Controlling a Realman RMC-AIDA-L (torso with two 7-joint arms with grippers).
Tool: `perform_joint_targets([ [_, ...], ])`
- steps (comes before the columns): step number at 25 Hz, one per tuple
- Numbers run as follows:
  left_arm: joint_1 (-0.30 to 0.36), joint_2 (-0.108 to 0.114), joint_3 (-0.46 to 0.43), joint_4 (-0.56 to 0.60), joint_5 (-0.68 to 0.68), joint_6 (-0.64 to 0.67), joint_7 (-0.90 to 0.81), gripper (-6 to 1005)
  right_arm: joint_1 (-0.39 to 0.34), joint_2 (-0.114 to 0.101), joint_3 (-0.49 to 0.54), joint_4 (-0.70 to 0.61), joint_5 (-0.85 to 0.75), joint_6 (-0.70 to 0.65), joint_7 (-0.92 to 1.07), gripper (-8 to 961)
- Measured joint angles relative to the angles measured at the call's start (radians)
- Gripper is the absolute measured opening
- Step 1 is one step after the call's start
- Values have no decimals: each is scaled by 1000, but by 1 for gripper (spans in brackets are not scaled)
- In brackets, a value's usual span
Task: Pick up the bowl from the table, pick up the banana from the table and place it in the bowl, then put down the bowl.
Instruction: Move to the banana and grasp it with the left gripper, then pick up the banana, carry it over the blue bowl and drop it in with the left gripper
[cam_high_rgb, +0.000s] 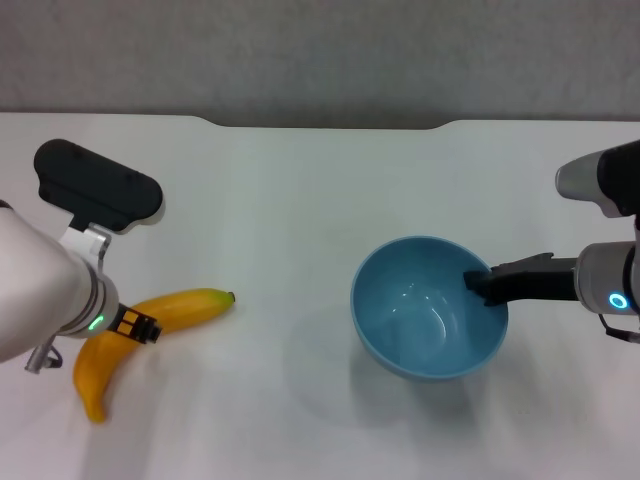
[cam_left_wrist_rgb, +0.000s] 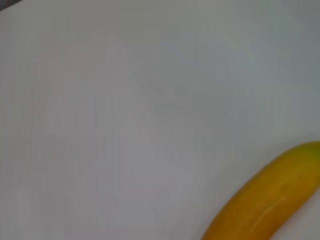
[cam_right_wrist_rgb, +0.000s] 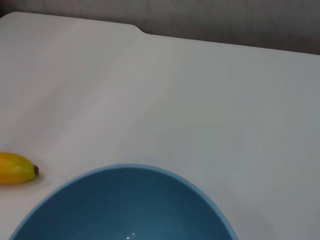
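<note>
The light-blue bowl (cam_high_rgb: 420, 310) is right of centre on the white table (cam_high_rgb: 300, 190). My right gripper (cam_high_rgb: 484, 285) is shut on its right rim, with one dark finger inside the wall. A soft shadow spreads to the bowl's lower left. The bowl fills the bottom of the right wrist view (cam_right_wrist_rgb: 125, 205). The yellow-orange banana (cam_high_rgb: 190, 307) lies at the left, dark tip towards the bowl. My left gripper (cam_high_rgb: 133, 326) sits at the banana's middle and hides part of it. The banana also shows in the left wrist view (cam_left_wrist_rgb: 265, 205) and the right wrist view (cam_right_wrist_rgb: 15, 168).
The table's far edge has a shallow notch (cam_high_rgb: 330, 125) against a grey wall. Bare white surface lies between the banana and the bowl and behind both.
</note>
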Motion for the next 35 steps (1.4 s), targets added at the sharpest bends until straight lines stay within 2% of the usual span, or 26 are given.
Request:
perform_joint_targets([
  [15,-17,-9,-9,97,6,-23,-1,640,3,0,-4,12,0,1,-1,36],
  [23,-30,-31,-13,137,11,-42,-2,621,5,1,-8,24,0,1,-1,35],
  [27,-30,-33,-27,137,13,-45,-2,611,0,2,-9,28,0,0,-1,35],
  [30,-20,-35,-54,126,21,-49,-3,604,-2,2,-9,29,0,0,-1,36],
  [32,-3,-36,-81,106,27,-57,-3,538,-2,2,-9,29,0,0,-1,36],
  [33,13,-36,-98,86,31,-63,-3,505,-3,2,-9,27,-1,-1,-1,36],
  [35,49,-36,-137,39,51,-71,-3,509,-3,2,-8,25,-2,-1,-1,36],
])
